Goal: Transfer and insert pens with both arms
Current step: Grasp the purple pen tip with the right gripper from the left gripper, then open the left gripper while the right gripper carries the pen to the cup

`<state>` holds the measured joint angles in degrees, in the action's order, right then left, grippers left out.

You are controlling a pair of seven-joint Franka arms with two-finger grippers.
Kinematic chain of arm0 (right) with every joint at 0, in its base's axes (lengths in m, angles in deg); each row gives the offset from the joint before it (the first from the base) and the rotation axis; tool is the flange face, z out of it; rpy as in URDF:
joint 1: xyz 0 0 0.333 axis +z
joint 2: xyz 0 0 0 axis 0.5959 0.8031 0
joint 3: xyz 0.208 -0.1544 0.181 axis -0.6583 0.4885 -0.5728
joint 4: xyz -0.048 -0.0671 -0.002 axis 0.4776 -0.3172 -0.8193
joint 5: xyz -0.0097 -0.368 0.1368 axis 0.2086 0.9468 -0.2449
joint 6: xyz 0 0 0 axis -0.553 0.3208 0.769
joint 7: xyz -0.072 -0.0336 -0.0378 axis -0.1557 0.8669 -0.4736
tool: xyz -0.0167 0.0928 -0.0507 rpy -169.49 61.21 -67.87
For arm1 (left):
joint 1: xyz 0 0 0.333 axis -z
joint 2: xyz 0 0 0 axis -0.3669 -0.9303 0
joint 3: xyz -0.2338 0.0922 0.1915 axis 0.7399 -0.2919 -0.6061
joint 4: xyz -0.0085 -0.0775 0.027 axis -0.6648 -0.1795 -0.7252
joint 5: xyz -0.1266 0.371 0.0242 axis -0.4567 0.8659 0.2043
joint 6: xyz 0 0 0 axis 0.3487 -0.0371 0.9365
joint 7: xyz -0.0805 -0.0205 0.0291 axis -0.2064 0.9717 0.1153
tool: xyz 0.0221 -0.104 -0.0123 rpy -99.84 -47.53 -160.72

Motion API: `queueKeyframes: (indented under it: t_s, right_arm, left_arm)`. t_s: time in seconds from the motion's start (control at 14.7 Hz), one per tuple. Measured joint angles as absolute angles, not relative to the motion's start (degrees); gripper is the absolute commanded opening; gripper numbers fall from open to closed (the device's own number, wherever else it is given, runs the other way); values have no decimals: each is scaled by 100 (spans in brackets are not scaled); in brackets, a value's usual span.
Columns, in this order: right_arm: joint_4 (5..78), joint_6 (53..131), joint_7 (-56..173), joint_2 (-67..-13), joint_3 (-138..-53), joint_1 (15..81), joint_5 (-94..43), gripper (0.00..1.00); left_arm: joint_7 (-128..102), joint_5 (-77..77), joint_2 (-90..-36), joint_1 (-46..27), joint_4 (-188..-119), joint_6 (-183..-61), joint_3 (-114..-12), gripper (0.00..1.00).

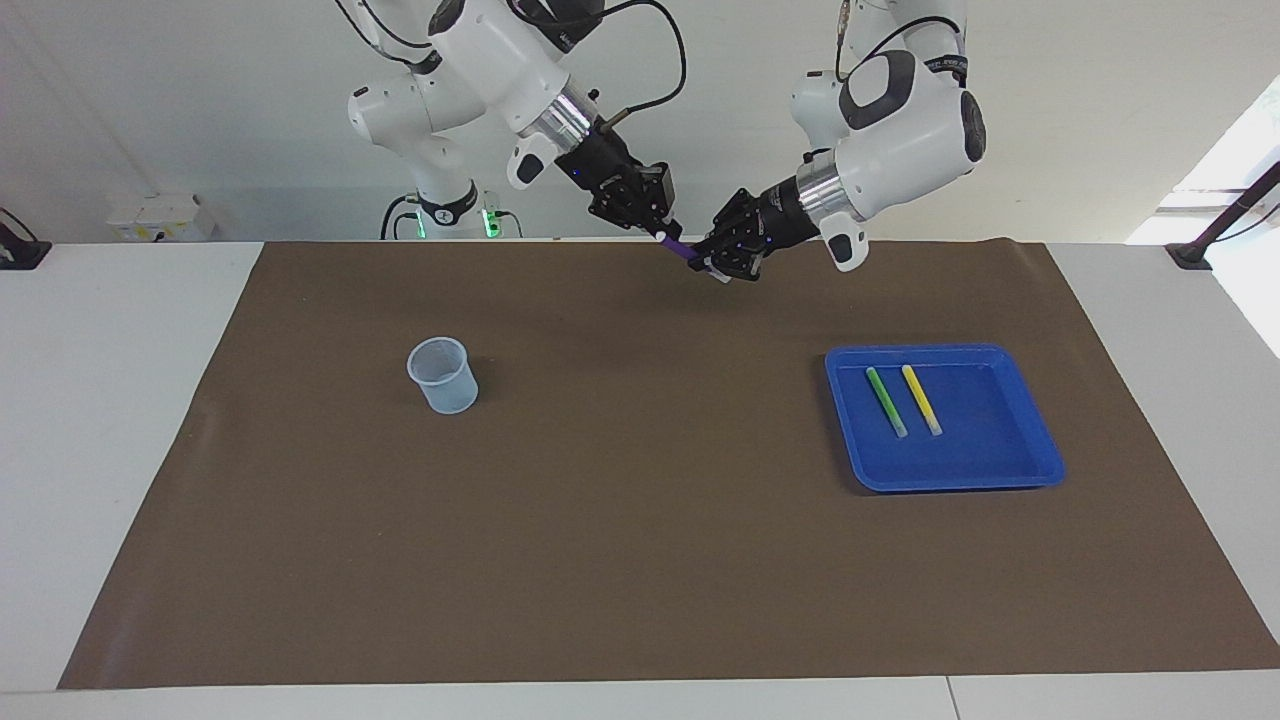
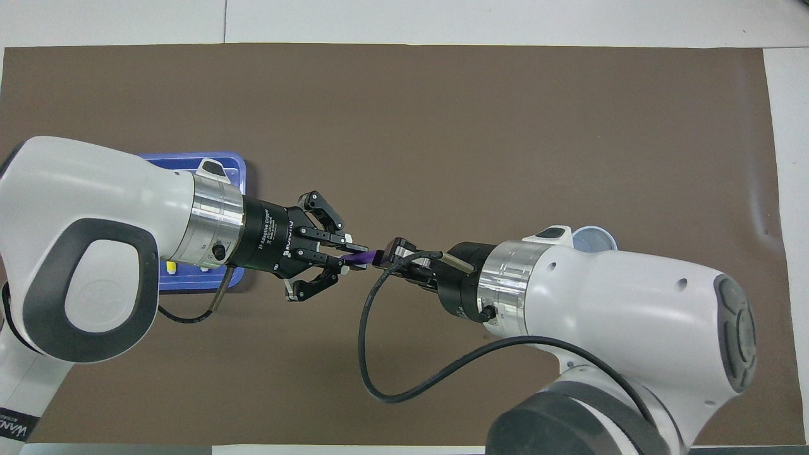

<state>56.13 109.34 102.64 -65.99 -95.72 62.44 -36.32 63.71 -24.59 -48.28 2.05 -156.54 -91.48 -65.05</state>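
Note:
The purple pen [image 1: 680,248] [image 2: 365,258] hangs in the air between the two grippers, over the middle of the brown mat. My left gripper [image 1: 708,264] [image 2: 352,256] is shut on one end of it. My right gripper [image 1: 662,232] [image 2: 394,254] is shut on its other end. The green pen [image 1: 886,401] and the yellow pen [image 1: 921,399] lie side by side in the blue tray [image 1: 1000,440], toward the left arm's end of the table.
A clear plastic cup [image 1: 441,375] [image 2: 594,239] stands upright on the brown mat [image 1: 640,520], toward the right arm's end. In the overhead view the left arm covers most of the blue tray [image 2: 189,159].

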Motion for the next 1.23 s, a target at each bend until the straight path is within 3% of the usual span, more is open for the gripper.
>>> queueKeyframes:
  t_s: [0.27,0.34,0.41,0.95,1.02,1.23]
  right_arm:
    - [5613,10934,10264,-6599,-9572,6244,-3632,16]
    - [5613,10934,10264,-6599,-9572,6244,-3632,12]
    - [5612,10935,10264,-6599,-9571,6243,-3632,0]
    - [5608,10938,10263,-6598,-9567,6240,-3633,0]
    - [5608,10938,10263,-6598,-9567,6240,-3632,0]
    - [5611,10938,10263,-6591,-9550,6232,-3630,0]
  left_arm:
    - [6371,-2462,-4828,205,-15655,-9150,-6505,0]
    - [6371,-2463,-4828,205,-15655,-9150,-6505,0]
    - [6371,-2465,-4829,205,-15656,-9152,-6505,0]
    - [6372,-2482,-4829,205,-15657,-9170,-6503,0]
    - [6372,-2483,-4829,205,-15656,-9171,-6503,99]
    - [6361,-2484,-4819,208,-15656,-9175,-6504,100]
